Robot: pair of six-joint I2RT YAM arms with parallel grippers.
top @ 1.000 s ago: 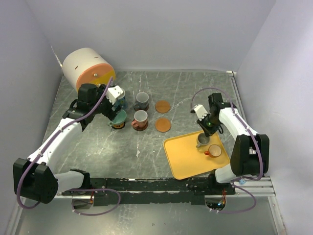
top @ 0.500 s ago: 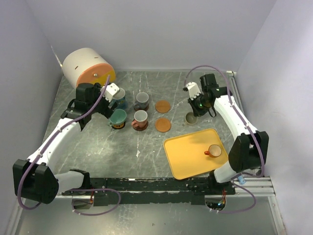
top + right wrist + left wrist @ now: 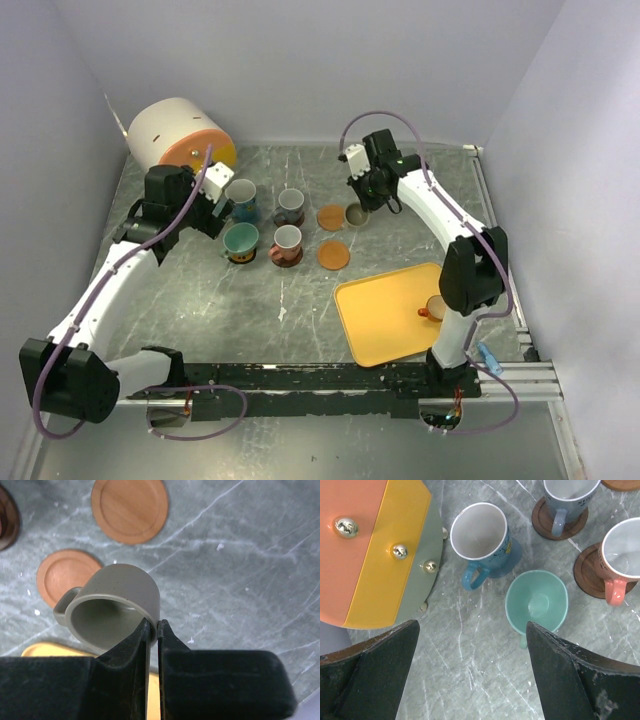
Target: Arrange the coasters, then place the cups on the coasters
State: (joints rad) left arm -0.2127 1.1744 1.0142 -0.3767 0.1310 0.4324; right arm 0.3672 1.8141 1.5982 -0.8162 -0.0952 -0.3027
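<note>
My right gripper [image 3: 154,628] is shut on the rim of an olive-grey cup [image 3: 114,606], holding it tilted in the air just right of the far orange coaster [image 3: 331,217]. A second orange coaster [image 3: 333,255] lies nearer. My left gripper [image 3: 470,680] is open and holds nothing, above bare table beside the blue cup [image 3: 482,537] and the teal cup [image 3: 537,602]. A grey cup [image 3: 290,205] and a reddish cup [image 3: 287,243] stand on dark brown coasters [image 3: 545,526]. An orange cup [image 3: 437,307] sits on the tray.
The yellow tray [image 3: 385,320] lies at the front right. A big white-and-orange cylinder [image 3: 180,135] lies on its side at the back left, close behind my left gripper [image 3: 218,212]. Walls close in the table on three sides.
My right gripper has carried the olive-grey cup from above the tray to the back and left, up to the far orange coaster. My left gripper has drawn back from the teal cup.
</note>
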